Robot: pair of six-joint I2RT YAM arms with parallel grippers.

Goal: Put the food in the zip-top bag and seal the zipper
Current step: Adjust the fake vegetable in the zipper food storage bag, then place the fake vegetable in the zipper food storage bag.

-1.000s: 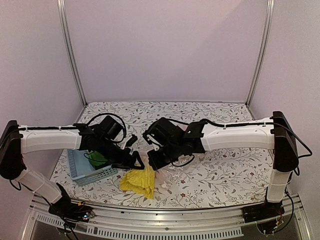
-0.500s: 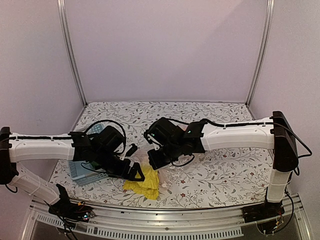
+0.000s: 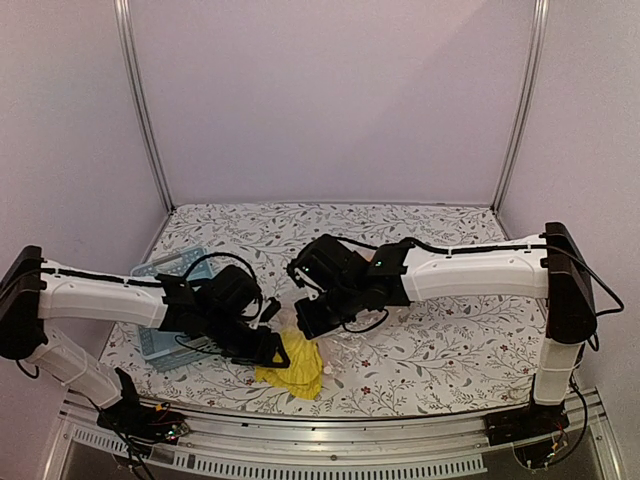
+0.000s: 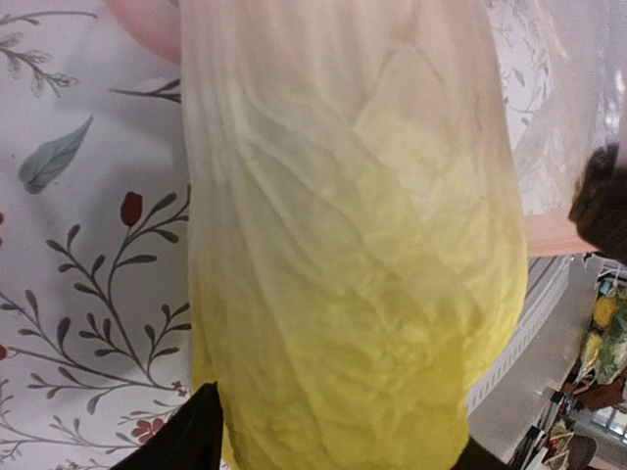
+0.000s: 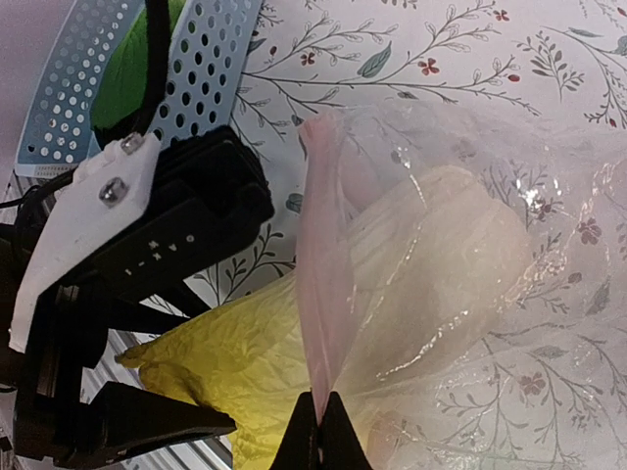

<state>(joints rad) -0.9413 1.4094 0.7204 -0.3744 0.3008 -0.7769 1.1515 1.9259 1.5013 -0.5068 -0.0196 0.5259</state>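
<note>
The pale-yellow napa cabbage (image 3: 297, 368) (image 4: 353, 274) (image 5: 225, 362) lies at the table's front. Its white stem end is inside the mouth of the clear zip-top bag (image 5: 509, 294) (image 3: 335, 348) and its leafy end sticks out. My left gripper (image 3: 272, 352) (image 4: 328, 446) is at that leafy end, one finger against each side of the cabbage. My right gripper (image 3: 308, 328) (image 5: 322, 431) is shut on the bag's pinkish zipper strip (image 5: 323, 274), holding the mouth edge up. The dark-green bok choy (image 5: 132, 73) lies in the basket. No round fruit shows.
The light-blue slotted basket (image 3: 160, 272) (image 5: 211, 69) stands at the left, partly under my left arm. The table's front rail (image 3: 330, 440) runs just below the cabbage. Metal frame posts stand at the back corners.
My left arm has moved lower and a little toward the table's front, and its fingers have closed in on the cabbage's leafy end. The cabbage has slid slightly right toward the bag. The right arm has stayed still.
</note>
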